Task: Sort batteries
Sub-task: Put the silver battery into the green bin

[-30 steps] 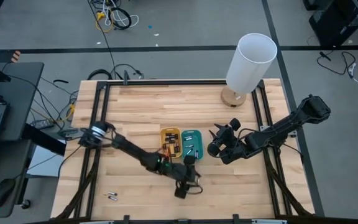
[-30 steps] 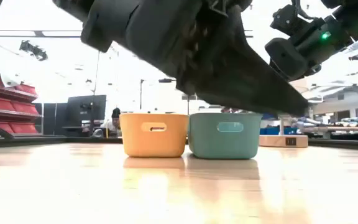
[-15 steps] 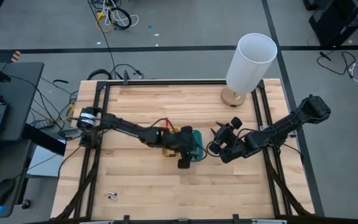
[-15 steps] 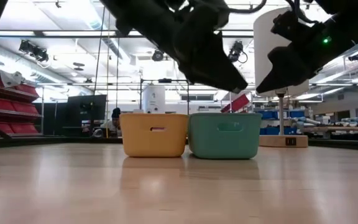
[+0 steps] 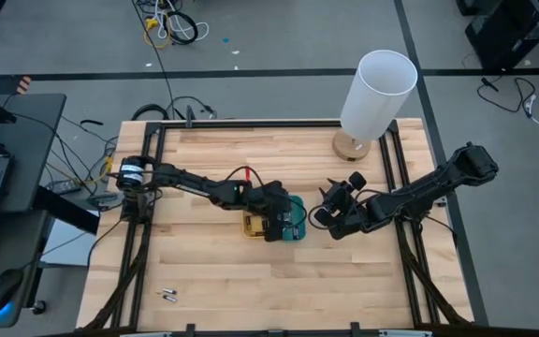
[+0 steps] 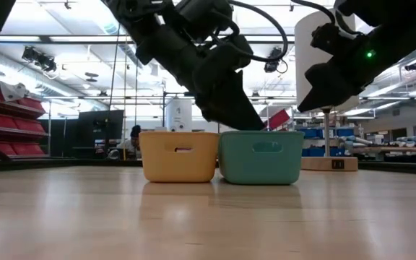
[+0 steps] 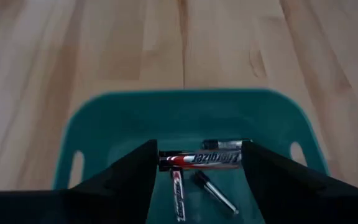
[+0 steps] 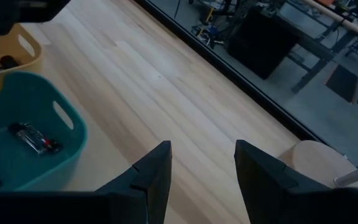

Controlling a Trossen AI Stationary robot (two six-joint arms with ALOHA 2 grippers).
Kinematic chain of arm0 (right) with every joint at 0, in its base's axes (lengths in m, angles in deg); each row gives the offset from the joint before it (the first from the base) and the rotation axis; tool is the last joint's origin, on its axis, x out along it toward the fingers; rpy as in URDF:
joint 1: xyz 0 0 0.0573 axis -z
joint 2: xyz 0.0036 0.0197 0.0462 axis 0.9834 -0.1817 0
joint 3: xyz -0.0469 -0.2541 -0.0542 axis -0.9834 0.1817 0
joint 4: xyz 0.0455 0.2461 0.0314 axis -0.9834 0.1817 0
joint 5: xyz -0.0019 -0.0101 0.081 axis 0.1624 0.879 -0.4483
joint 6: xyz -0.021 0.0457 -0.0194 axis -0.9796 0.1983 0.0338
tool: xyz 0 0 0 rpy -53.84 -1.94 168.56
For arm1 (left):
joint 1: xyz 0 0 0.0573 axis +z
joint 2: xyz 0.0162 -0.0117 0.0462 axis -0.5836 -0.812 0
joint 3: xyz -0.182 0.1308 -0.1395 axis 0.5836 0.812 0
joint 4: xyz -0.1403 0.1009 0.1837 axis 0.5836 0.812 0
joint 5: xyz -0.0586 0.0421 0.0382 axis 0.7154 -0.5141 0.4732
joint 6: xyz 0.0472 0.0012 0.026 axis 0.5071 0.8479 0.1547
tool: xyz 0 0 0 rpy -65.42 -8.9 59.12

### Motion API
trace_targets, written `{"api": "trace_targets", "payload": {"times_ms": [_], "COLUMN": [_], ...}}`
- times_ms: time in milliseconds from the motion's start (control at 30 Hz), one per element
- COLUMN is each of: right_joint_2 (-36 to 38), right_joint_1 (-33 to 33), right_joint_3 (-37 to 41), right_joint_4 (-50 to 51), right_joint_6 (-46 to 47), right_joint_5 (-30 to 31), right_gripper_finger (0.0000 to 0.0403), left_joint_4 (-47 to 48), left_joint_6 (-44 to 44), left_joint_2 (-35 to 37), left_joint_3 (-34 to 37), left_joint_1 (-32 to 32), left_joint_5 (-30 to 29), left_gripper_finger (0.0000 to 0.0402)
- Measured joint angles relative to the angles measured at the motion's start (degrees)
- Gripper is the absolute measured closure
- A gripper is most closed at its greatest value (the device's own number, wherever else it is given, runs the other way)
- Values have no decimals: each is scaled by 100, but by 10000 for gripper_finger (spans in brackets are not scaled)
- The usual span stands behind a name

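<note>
Your left gripper [image 7: 199, 163] pinches a battery [image 7: 199, 158] crosswise between its fingers, over the teal tray [image 7: 104, 121]; its label reads "Energizer", upside down. Your right gripper [image 8: 202, 163] waits nearby, fingers spread.

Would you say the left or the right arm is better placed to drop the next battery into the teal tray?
Left: the left gripper already holds a battery over the teal tray; the right gripper hangs empty beside it.

Batteries [image 7: 199, 158] in tray [image 7: 104, 124], beside another tray [image 5: 253, 225]
</note>
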Motion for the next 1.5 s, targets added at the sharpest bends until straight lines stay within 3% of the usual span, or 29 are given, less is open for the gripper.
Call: {"api": "trace_targets", "payload": {"times_ms": [333,733,867,1100,1267,1500], "right_joint_2": [0,0,0,0,0,-2], "right_joint_1": [0,7,7,7,7,7], "right_joint_3": [0,0,-1,0,0,-2], "right_joint_4": [3,25,24,51,40,21], "right_joint_6": [20,26,90,133,159,182], "right_joint_5": [-11,-24,-47,-68,-70,-177], "right_gripper_finger": [240,240,240,240,240,240], "left_joint_4": [533,1612,2125,2215,2251,2952], "left_joint_6": [-51,-4,-43,-584,-1570,-3140], "left_joint_2": [34,1072,1489,2252,2862,3306], "left_joint_3": [-1,-4,38,925,1884,2666], "left_joint_1": [-1,-150,-392,-1019,-1505,-2421], "left_joint_5": [25,-322,-790,-1032,-1002,-142], "left_gripper_finger": [80,93,97,99,99,99]}}
